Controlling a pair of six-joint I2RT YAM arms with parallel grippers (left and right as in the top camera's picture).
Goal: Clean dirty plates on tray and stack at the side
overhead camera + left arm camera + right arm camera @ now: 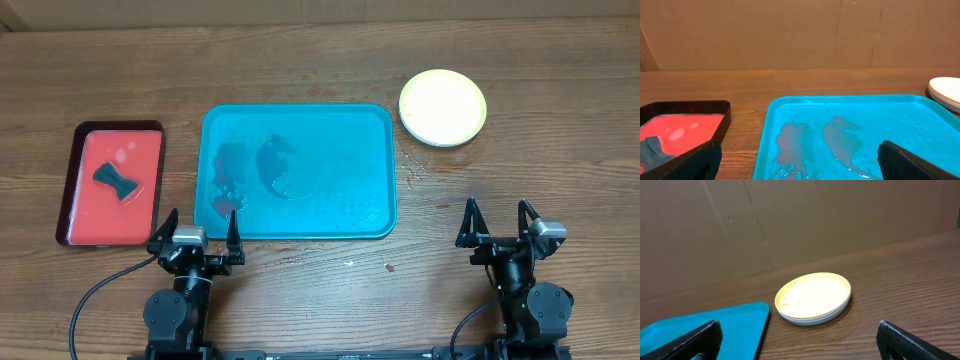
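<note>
One stack of plates (443,107) sits on the bench (320,50) off the tray's far right corner, close to it but not touching. The top plate is yellow-green and looks clean, and the right wrist view shows a white rim under it (813,297); how many plates lie in the stack I cannot tell. The teal tray (350,160) lies in the middle of the bench with no plate on it. Its left half carries two darker wet patches (262,165) and a small reddish smear (225,205) near the front left corner. To the left of it, with a gap between them, lies a smaller red tray (140,200) with a dark rim, and a dark crumpled cloth (117,181) rests in it. The left claw (201,219) hovers at the near edge of the teal tray, released, fingers spread wide and grasping nothing. The right claw (496,210) is over bare bench near the front, well apart from the plates, likewise released and empty.
</note>
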